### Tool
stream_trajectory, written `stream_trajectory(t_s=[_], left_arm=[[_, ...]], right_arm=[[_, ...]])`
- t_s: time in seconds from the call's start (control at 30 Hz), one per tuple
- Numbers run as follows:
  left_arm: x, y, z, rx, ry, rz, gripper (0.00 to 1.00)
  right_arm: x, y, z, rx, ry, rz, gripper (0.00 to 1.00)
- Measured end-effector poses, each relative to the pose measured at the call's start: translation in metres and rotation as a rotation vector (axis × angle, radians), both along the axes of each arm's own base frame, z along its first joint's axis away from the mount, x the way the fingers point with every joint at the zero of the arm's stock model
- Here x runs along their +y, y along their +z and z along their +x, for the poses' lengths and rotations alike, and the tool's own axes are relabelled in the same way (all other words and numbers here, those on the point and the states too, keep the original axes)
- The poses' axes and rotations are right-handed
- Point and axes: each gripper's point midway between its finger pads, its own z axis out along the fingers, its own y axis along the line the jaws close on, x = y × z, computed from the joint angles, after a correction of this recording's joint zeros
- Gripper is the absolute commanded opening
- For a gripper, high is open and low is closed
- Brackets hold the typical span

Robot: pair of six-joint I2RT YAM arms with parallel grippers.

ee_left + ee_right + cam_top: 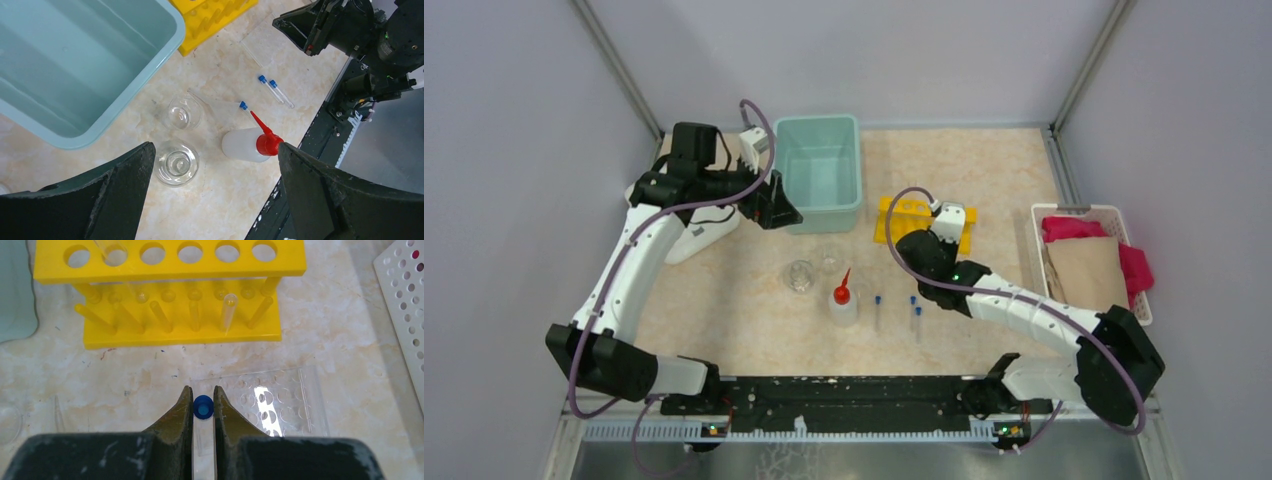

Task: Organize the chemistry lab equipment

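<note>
While the right gripper clamps a slim clear blue-capped test tube just before the yellow holed rack, the left gripper hangs with jaws wide apart above two small clear glass cups and a translucent squeeze bottle with red pointed nozzle, beside a pale teal plastic tub; three more capped tubes lie on the marbled table.

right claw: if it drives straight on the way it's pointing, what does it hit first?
Likely the yellow rack, at its front base. The right claw, shut on a blue-capped test tube, faces it across a strip of table. Depth is unclear: if the claw is tilted down, the table comes first.
</note>
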Motion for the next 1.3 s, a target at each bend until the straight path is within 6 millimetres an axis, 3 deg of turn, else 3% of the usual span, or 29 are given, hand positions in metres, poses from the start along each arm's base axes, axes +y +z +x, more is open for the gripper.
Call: stream_trajectory(t_s=[0.87,1.3], left_arm=[[0.006,0.003,0.006,-0.008,0.025,0.001,0.99],[0.008,0.003,0.007,-0.008,0.033,0.001,0.99]], right_arm=[[-0.01,-0.031,-0.005,0.001,-0.046,-0.009,0.0],[-0.002,-0.049,0.002,0.01,-0.044,-0.007,0.0]])
